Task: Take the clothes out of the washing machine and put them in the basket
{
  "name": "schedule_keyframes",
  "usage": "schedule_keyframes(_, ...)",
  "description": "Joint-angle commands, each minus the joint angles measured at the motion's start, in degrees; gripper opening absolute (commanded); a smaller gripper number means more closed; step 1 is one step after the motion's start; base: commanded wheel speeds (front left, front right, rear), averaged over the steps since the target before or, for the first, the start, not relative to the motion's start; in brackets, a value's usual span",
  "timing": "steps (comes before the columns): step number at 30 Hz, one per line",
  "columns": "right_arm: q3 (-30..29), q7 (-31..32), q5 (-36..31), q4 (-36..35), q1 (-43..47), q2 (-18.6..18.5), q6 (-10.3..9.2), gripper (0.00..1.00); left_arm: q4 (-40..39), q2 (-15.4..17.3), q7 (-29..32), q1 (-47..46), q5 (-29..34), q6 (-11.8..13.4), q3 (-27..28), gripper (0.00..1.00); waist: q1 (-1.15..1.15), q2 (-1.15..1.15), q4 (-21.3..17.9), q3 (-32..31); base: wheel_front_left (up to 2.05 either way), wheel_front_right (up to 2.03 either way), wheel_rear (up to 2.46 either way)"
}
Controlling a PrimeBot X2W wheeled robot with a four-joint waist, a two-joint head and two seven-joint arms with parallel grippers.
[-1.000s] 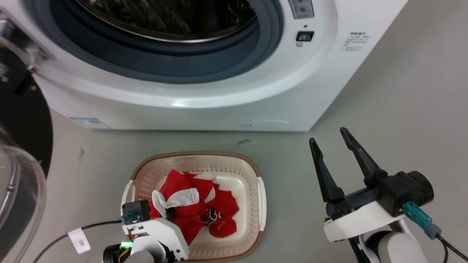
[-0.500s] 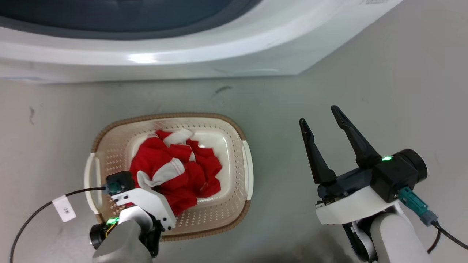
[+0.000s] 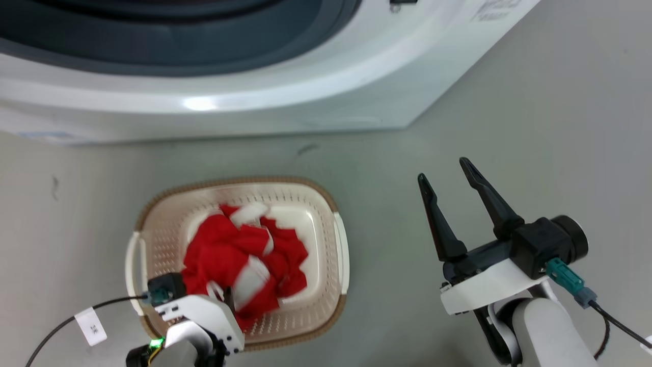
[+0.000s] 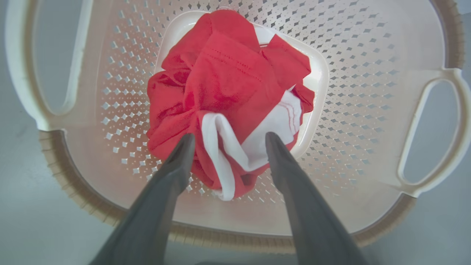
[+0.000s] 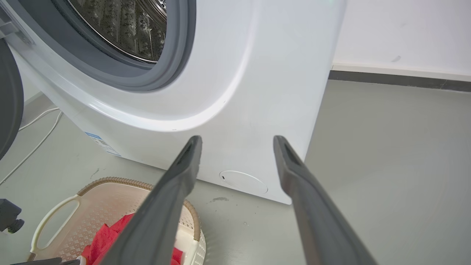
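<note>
Clothes (image 4: 220,81), red with white panels and trim, lie bunched in a heap on the bottom of the basket (image 4: 368,73), a cream plastic laundry basket with perforated sides and a brown rim. Folds hide how many garments make up the heap, and in the head view part of the white cloth is blurred.

The left hand (image 4: 230,137) hangs over the heap, pointing down into the basket. Its two dark fingers are spread wide, with a fold of white cloth seen between them. Whether the fingertips touch the cloth cannot be told. In the head view the arm's pale wrist covers the basket's near rim and most of that hand.

The basket stands on the grey floor (image 3: 509,102), in front of the washing machine (image 3: 305,86) and apart from it. The machine is white, and its top is cut off in every view. The right wrist view shows its grey seal and part of the steel drum (image 5: 125,29), dim inside. A dark curved shape at that view's far left edge is too cut off to name.

The right hand (image 3: 443,169) hovers above bare floor to the right of the basket, well apart from it, fingers spread wide and holding nothing.
</note>
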Motion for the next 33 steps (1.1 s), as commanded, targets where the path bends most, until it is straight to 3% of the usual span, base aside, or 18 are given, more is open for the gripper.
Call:
schedule_keyframes(1,-0.38,-0.28,0.08,0.33,0.80,0.02,-0.04,1.00,0.07,-0.32,-0.57,0.76,0.24,-0.10,-0.25,1.00,-0.01,0.00,1.30,-5.61,0.00,0.00,0.00)
schedule_keyframes(8,-2.23,0.43,-0.24,1.48,4.16,0.02,-0.04,1.00,-2.28,-0.74,-3.05,5.28,1.78,-1.27,-1.52,1.00,-0.01,0.00,3.13,-16.57,0.00,0.00,0.00)
schedule_keyframes(19,-6.04,3.07,-1.33,-0.95,10.47,0.02,-0.04,1.00,-26.36,-0.04,-3.09,16.10,9.51,2.16,4.75,1.00,-0.01,0.00,5.22,-26.83,0.00,0.00,0.00)
schedule_keyframes(33,-9.32,4.89,-2.03,-4.08,15.23,0.02,-0.04,1.00,-55.29,-1.13,-3.10,25.58,22.17,1.50,10.33,1.00,-0.01,0.00,6.44,-34.19,0.00,0.00,0.00)
